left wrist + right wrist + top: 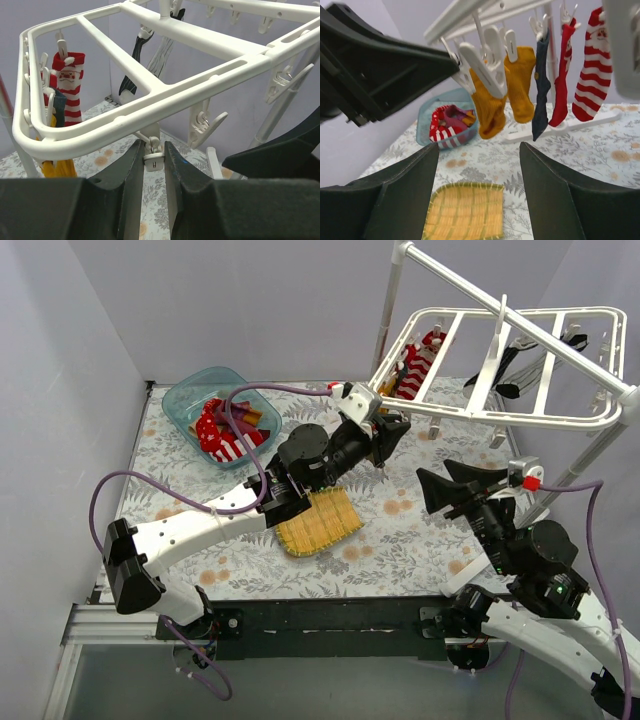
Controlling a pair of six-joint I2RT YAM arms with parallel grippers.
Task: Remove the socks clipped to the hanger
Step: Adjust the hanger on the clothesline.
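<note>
Here my left gripper [153, 150] pinches 1 stiff clip [152, 159], right gripper [479, 150] gapes; the soft, light mustard sock [487, 107] wants grabbing mid-body.

One hanger [540, 421], one mat [318, 521], one bin [180, 405], two mustard socks [487, 107], one navy sock [541, 95], one red sock [561, 85], one striped sock [590, 75], two black-and-white socks [131, 80].

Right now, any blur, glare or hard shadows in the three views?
Top external: evenly lit, sharp, only soft shadows on the table, no glare. Left wrist: hanger crisp, own fingers slightly soft up close. Right wrist: near clip and a white edge top right blurred; socks a bit soft.
</note>
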